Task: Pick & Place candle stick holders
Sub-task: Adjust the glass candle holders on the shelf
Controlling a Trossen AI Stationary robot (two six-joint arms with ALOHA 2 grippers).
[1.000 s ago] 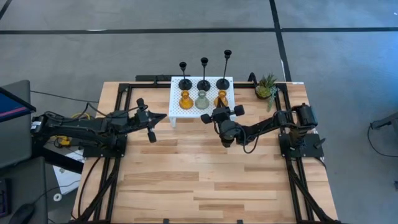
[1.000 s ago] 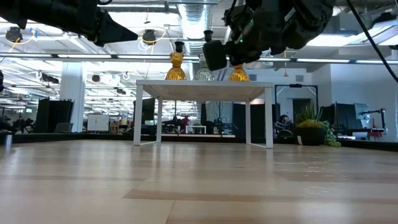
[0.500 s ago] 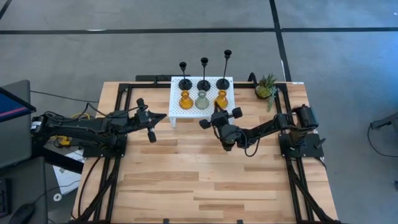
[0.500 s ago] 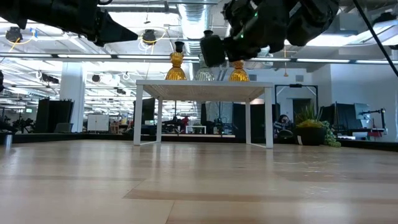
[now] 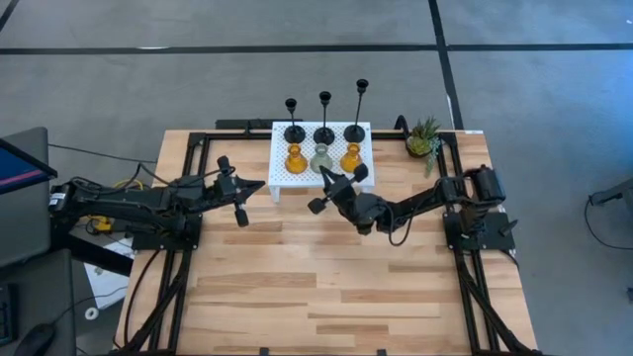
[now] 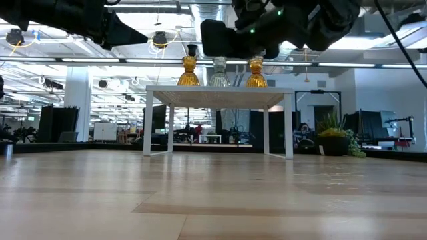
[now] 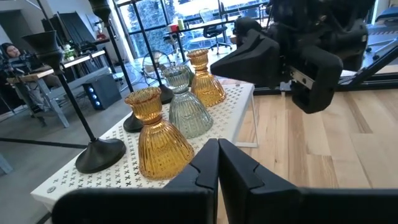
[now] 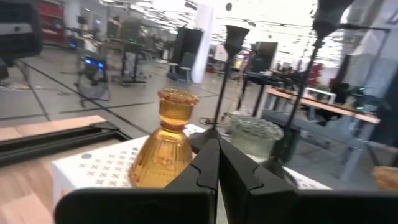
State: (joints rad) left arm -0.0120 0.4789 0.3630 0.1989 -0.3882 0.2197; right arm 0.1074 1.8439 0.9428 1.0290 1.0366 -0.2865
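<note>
On the white perforated stand [image 5: 280,170] at the table's far middle stand three thin black candle stick holders [image 5: 324,131] in a far row. In front of them stand three squat glass ones: amber [image 5: 295,158], grey-green [image 5: 321,158] and amber [image 5: 350,156]. My right gripper [image 5: 327,177] is shut and level at the stand's near edge. In its wrist view it points between the left amber holder [image 8: 165,146] and the grey-green one [image 8: 255,140]. My left gripper [image 5: 261,185] is shut, level, just left of the stand, and holds nothing.
A small potted plant [image 5: 423,136] sits at the far right corner. Black frame rails [image 5: 188,198] run along both sides of the table. Bare wooden tabletop [image 5: 316,287] stretches toward the near edge. A dark screen [image 5: 20,188] stands off the table's left.
My right gripper has swung toward the table's left along the stand's near edge. It was in front of the right amber holder and now faces the gap between the left amber and grey-green ones, and its wrist has turned. It stays shut. The holders have not moved.
</note>
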